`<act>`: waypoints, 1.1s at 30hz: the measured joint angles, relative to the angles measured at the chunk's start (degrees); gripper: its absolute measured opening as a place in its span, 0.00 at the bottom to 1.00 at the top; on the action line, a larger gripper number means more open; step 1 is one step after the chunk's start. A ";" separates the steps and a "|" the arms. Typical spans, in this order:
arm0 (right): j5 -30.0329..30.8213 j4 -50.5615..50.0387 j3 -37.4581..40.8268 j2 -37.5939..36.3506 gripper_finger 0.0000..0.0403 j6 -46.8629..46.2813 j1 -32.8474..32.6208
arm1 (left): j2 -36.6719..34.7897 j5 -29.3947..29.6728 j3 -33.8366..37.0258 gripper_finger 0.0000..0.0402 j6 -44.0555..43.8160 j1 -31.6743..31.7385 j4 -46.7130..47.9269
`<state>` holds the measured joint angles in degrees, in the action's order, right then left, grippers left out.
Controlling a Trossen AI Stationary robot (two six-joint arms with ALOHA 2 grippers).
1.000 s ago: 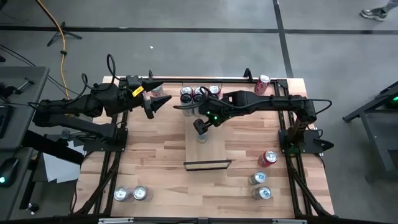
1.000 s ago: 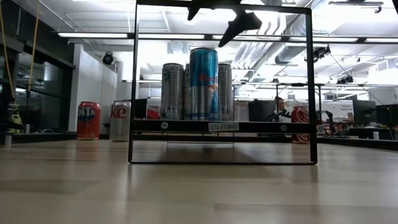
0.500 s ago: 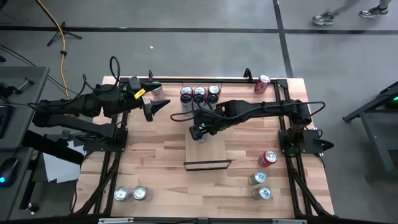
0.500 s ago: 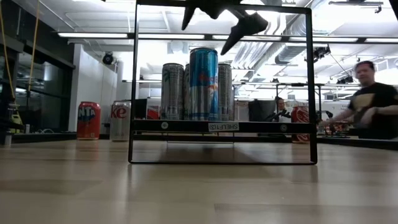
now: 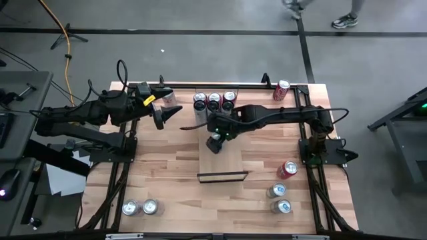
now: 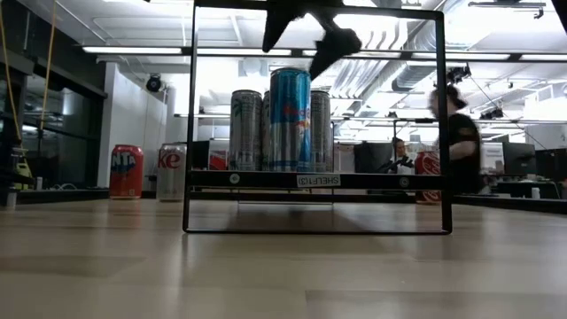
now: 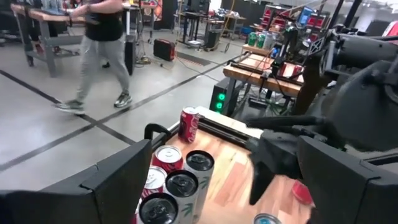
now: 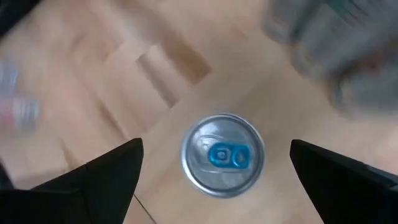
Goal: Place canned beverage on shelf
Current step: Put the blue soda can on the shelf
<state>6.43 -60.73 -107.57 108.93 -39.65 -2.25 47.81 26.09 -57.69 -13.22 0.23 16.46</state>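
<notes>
Already the tall blue aluminium beverage can [image 6: 290, 120] stands upright on the narrow pale-wood shelf [image 5: 222, 163], directly beneath the right claw [image 5: 213, 141], whose fingers are spread and apart from it. Smooth, thin-walled and dentable, it seems best gripped mid-body. Left claw [image 5: 165, 113] waits spread.

You see a tall blue-and-silver drink can [image 6: 291, 120] (its silver lid carries a blue pull-tab) on the pale plain-wood shelf board [image 5: 223, 160] with thin black end rails. Behind stand three silver-grey slim cans [image 5: 213, 101]. The striped butcher-block tabletop [image 5: 173, 180] alternates light and tan strips. Red soda cans [image 6: 126, 171] flank it.
</notes>
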 joint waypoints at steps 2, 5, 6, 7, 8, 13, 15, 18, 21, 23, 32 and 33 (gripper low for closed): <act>-3.02 0.92 -0.04 -0.09 0.97 11.52 0.57 | 0.00 0.06 0.00 0.88 -1.12 0.00 0.01; -8.00 0.58 -0.35 -0.09 0.97 29.17 1.55 | 0.00 0.19 0.00 0.88 -1.83 0.00 0.03; -9.66 0.55 -0.37 -0.09 0.97 35.67 1.84 | 0.00 0.18 0.00 0.88 -2.32 0.00 0.03; -10.78 0.31 -0.37 -0.09 0.97 41.93 2.02 | 0.00 0.20 0.00 0.88 -2.89 0.00 0.03; -11.30 0.11 -0.37 -0.09 0.97 47.83 2.21 | 0.00 0.20 0.00 0.88 -3.30 0.00 0.01; -11.09 -0.43 -0.37 -0.13 0.97 72.55 2.28 | 0.00 0.22 0.00 0.88 -5.18 0.00 0.03; -11.10 -0.69 -0.37 -0.13 0.97 80.51 2.28 | 0.00 0.21 0.00 0.88 -5.33 0.00 0.02; -11.12 -0.81 -0.37 -0.13 0.97 89.34 2.28 | 0.02 0.23 0.00 0.88 -6.42 0.00 0.03; -10.67 -0.81 -0.37 0.13 0.97 94.17 2.10 | 0.02 0.24 0.00 0.88 -7.53 0.00 0.08; -10.51 -0.66 -0.37 0.81 0.97 95.61 1.88 | 0.02 0.23 0.00 0.88 -7.68 0.00 0.08; -6.07 -0.45 -0.33 3.02 0.97 97.04 1.84 | 0.02 0.24 -0.02 0.88 -7.73 0.02 0.25; -6.11 -0.15 -0.33 3.08 0.97 96.84 1.84 | 0.02 0.26 -0.02 0.88 -7.71 0.02 0.28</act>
<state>0.32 -60.87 -107.90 112.00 57.19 -0.40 47.83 26.35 -57.71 -20.93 0.25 16.74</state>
